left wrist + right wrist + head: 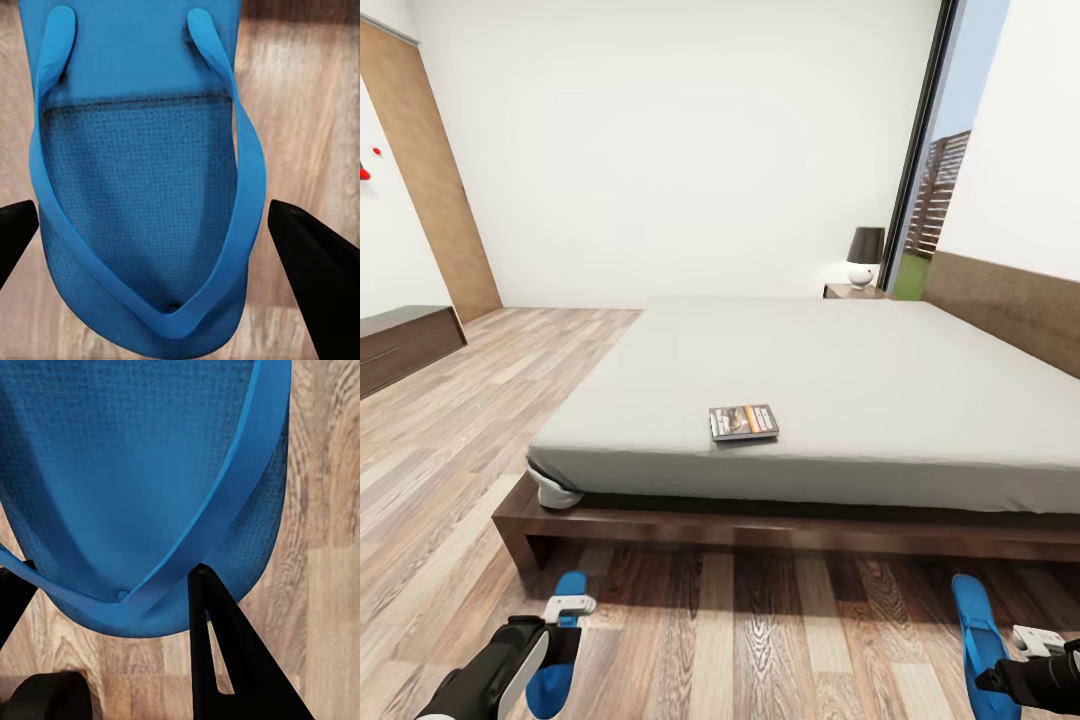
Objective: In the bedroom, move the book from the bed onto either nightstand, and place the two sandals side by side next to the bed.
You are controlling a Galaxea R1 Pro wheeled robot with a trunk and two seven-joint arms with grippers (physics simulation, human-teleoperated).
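So, two bright blue sandals, at least the left one held up off the wood-plank floor [450, 470], are in front of the bed [810, 380], well apart: the left sandal [558, 650] off the near left corner of its dark wood frame, the right sandal [980, 640] off toward the right end. Both are flat, rubbery, with a pebbled footbed and smooth Y straps, long axes running toward the bed. The left gripper [180, 240] holds its sandal, jaws spread wide either side of the toe. The right gripper [112, 607] has its fingers close about the toe end of its sandal; whether it's clamped, I cannot tell. The book [743, 422], thin and rectangular, lies flat on the smooth grey mattress near the front edge, long side along that edge.
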